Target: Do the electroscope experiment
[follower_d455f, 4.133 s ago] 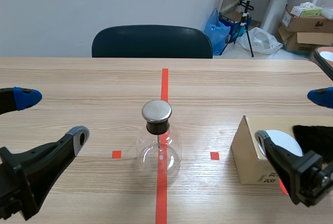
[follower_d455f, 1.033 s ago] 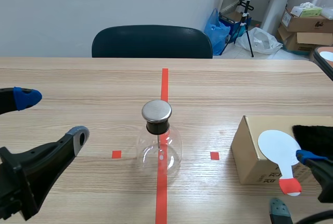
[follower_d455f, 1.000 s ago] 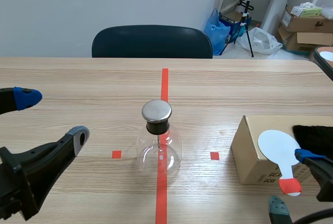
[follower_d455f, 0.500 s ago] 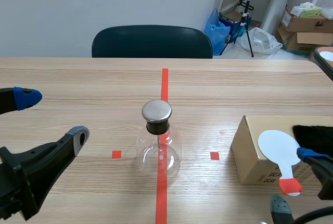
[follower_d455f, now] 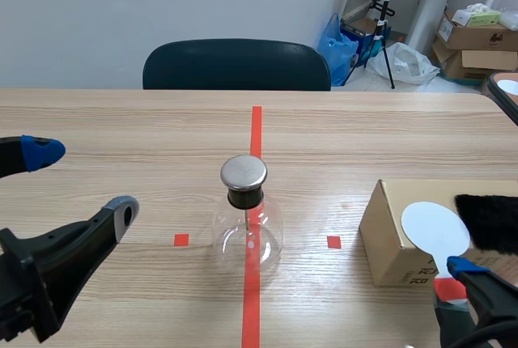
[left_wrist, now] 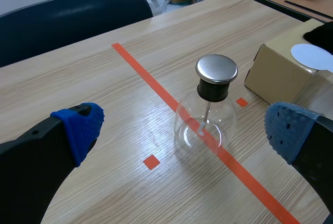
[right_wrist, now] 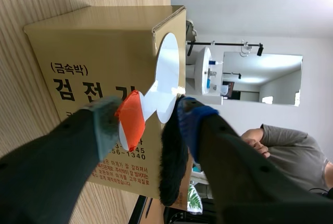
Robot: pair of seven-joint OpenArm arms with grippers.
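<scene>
Electroscope (follower_d455f: 247,218): thin glass flask, metal cap (follower_d455f: 244,171), table centre on tape line (follower_d455f: 256,129); judged fragile, slippery, light; hold by neck, not bulb. Paddle (right_wrist: 167,75): stiff, light disc atop box (right_wrist: 99,52), near right; take by red handle (right_wrist: 130,120). Right gripper (right_wrist: 148,119) part-open, pads straddling handle, not clamped; clear in right wrist view and scene view. Left gripper (follower_d455f: 81,180) wide open, empty, near left.
</scene>
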